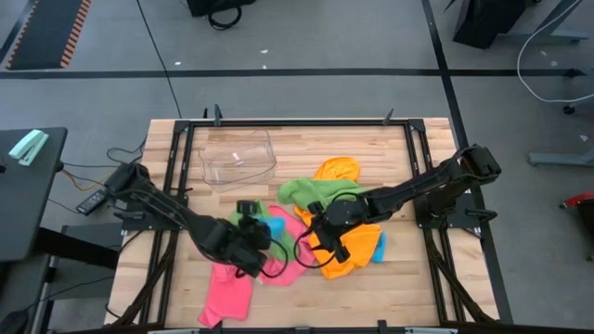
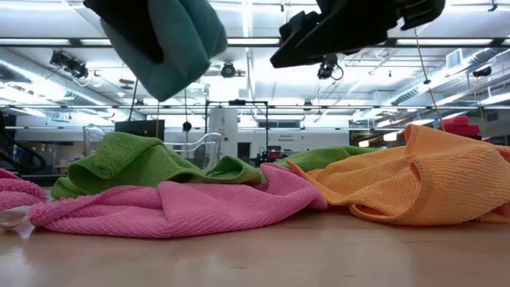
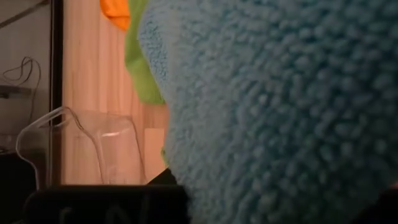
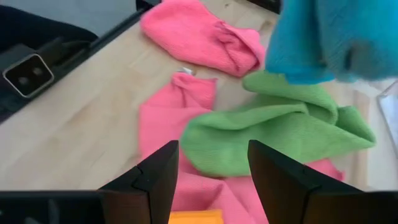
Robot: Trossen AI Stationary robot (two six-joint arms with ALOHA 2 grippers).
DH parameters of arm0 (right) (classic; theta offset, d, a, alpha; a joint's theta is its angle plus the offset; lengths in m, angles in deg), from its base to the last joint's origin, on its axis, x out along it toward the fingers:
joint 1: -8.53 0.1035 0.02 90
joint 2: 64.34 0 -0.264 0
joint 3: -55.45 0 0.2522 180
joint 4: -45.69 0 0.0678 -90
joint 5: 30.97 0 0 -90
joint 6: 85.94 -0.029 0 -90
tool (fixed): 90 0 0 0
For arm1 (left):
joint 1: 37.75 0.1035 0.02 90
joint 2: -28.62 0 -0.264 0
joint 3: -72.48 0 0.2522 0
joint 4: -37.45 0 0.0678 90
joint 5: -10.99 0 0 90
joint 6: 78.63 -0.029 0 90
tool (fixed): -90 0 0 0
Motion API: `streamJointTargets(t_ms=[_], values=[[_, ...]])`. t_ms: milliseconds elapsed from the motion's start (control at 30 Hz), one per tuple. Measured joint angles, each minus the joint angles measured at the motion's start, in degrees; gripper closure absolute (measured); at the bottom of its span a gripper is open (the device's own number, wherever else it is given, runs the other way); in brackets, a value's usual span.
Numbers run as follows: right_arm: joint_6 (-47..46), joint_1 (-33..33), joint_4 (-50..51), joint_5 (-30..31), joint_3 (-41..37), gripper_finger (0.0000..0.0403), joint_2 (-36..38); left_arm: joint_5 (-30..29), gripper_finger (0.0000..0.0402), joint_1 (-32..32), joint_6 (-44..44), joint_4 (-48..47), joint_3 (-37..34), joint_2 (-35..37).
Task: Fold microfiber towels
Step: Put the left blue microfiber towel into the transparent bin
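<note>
Several microfiber towels lie heaped mid-table: two green ones (image 1: 304,191) (image 4: 273,130), orange ones (image 1: 338,171) (image 2: 414,179) and pink ones (image 1: 228,289) (image 2: 183,207). A sky-blue towel (image 2: 171,44) (image 4: 336,37) hangs above the heap, with my left gripper (image 1: 252,243) shut on it. That towel fills the left wrist view (image 3: 280,112). My right gripper (image 1: 317,228) (image 4: 211,177) hovers open over the heap, touching nothing. My left gripper holds the sky-blue towel by its upper part (image 2: 182,22). The towel itself hides the fingers in the wrist view, so the exact part and hold do not show. The towel hangs bunched below the gripper, lifted clear of the heap.
A clear plastic tub (image 1: 238,160) (image 3: 93,146) stands at the table's far left. Black frame rails (image 1: 278,122) run round the tabletop. Bare wood (image 4: 74,124) shows beside the pink towels, and another blue towel (image 1: 378,247) lies under the orange one at the right.
</note>
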Motion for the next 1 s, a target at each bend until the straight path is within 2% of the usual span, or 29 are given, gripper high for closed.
streamJointTargets(t_ms=[133,367,600,800,1000], values=[[-2.09,1.6,-2.21,0.58,0.0,0.0201,0.0,0.4,0.0348,1.39,1.0,3.41,-2.7,3.76],[-2.94,2.98,-2.79,2.14,-0.02,0.0201,0.0,0.78,0.034,4.57,-1.31,4.16,-7.45,8.21],[-5.39,2.45,0.94,2.35,-0.13,0.0201,-0.02,-0.08,0.0343,7.06,-7.06,4.91,-13.37,12.22],[-3.39,2.17,0.91,2.31,-0.13,0.0201,-0.04,-0.27,0.0346,8.69,-15.41,5.39,-16.77,16.43],[-6.02,2.82,0.51,2.14,-0.13,0.0201,-0.04,-0.77,0.0345,8.91,-23.43,5.91,-18.79,18.39]])
